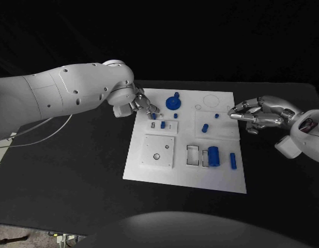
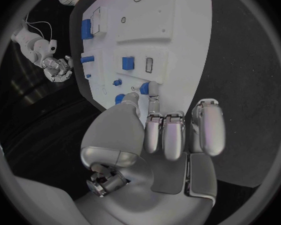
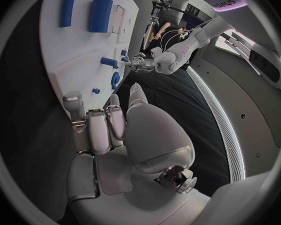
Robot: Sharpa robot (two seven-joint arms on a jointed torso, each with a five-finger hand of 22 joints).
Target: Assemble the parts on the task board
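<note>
Right hand (image 3: 125,135) beside task board (image 3: 65,50), empty-fingered.

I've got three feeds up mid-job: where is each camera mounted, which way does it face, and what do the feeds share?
Head view: on the robot's head, looking down at the task board; both white arms enter, left robot hand and right robot hand at the board's far edges.
Left wrist view: behind the left robot hand, facing along its fingers over the board.
Right wrist view: behind the right robot hand, fingers toward the board.
Shared: each wrist view shows the board's blue parts and the opposite robot hand across it.
</note>
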